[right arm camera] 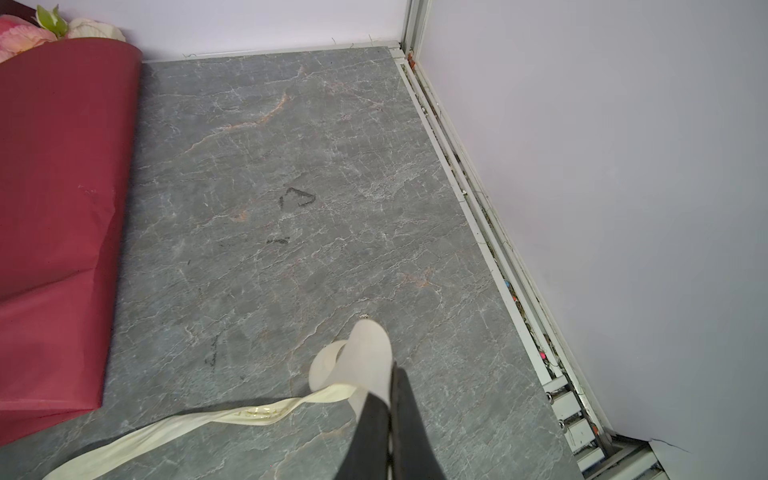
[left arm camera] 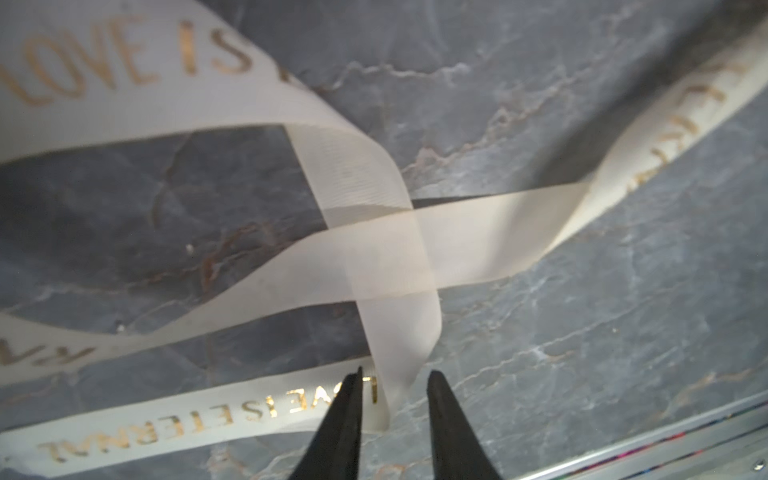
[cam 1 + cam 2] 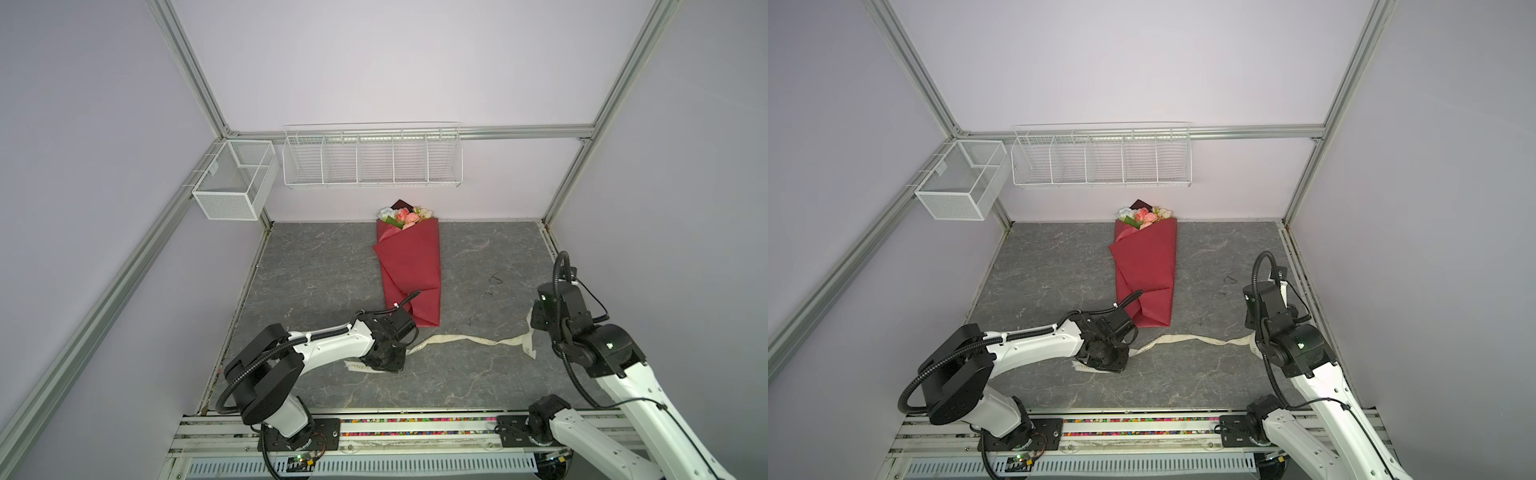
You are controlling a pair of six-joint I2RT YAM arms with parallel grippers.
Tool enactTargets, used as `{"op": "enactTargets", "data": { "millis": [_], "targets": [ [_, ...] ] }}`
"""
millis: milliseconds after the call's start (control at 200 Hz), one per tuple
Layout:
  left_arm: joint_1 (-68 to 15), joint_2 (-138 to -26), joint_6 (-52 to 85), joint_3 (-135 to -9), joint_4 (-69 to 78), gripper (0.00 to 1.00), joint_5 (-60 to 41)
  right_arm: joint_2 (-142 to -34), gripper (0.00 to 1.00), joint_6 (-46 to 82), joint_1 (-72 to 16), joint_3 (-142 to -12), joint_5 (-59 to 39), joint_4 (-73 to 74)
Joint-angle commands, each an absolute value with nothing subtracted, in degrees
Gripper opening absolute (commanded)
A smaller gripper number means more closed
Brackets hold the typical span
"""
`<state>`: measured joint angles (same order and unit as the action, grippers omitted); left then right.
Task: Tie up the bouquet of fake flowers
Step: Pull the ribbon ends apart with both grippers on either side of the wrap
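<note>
The bouquet of fake flowers [image 3: 409,266] [image 3: 1146,266] lies on the grey table, wrapped in dark-red paper [image 1: 54,187], with pink and cream blooms [image 3: 405,216] at its far end. A cream ribbon [image 3: 465,340] [image 3: 1187,340] with gold lettering runs across the table just in front of the bouquet's near end. My left gripper [image 2: 395,374] [image 3: 386,361] is low over the ribbon's looped left part [image 2: 374,249], its fingers a little apart astride a strand. My right gripper [image 1: 392,374] [image 3: 540,320] is shut on the ribbon's right end [image 1: 365,357], which it holds lifted off the table.
A white wire rack [image 3: 372,156] hangs on the back wall and a mesh basket [image 3: 232,183] on the left wall. An aluminium rail [image 1: 478,199] edges the table on the right, close to the right gripper. Dark scuff marks [image 3: 494,278] sit right of the bouquet.
</note>
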<state>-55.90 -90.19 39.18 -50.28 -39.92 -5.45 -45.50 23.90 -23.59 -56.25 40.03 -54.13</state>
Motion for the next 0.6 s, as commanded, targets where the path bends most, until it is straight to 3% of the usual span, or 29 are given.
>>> {"op": "enactTargets", "data": {
  "millis": [0, 115, 210, 295, 450, 595],
  "targets": [
    [-56.1, -89.7, 39.1, -51.5, -42.0, 0.16, -2.3, -45.0, 0.07, 23.3, -22.9, -55.0, 40.4, -53.7],
    [-56.0, -84.5, 42.4, -51.4, -46.2, 0.0, 5.3, -44.5, 0.07, 23.1, -21.5, -55.2, 42.7, -54.1],
    [-53.7, -77.9, 45.2, -51.7, -53.4, 0.0, 13.9, -43.2, 0.07, 22.1, -20.0, -55.9, 43.9, -53.9],
    [-46.5, -70.3, 44.4, -51.9, -58.6, 0.0, 16.0, -41.4, 0.07, 21.1, -19.1, -56.4, 46.8, -53.3],
    [-22.7, -53.3, 37.0, -52.4, -61.3, 0.0, 13.2, -38.1, 0.07, 18.7, -17.1, -58.3, 53.8, -51.6],
    [6.3, -46.4, 30.2, -59.2, -60.3, 0.0, -1.2, -36.1, 0.07, 16.2, -15.0, -59.8, 55.8, -47.8]
  ]
}}
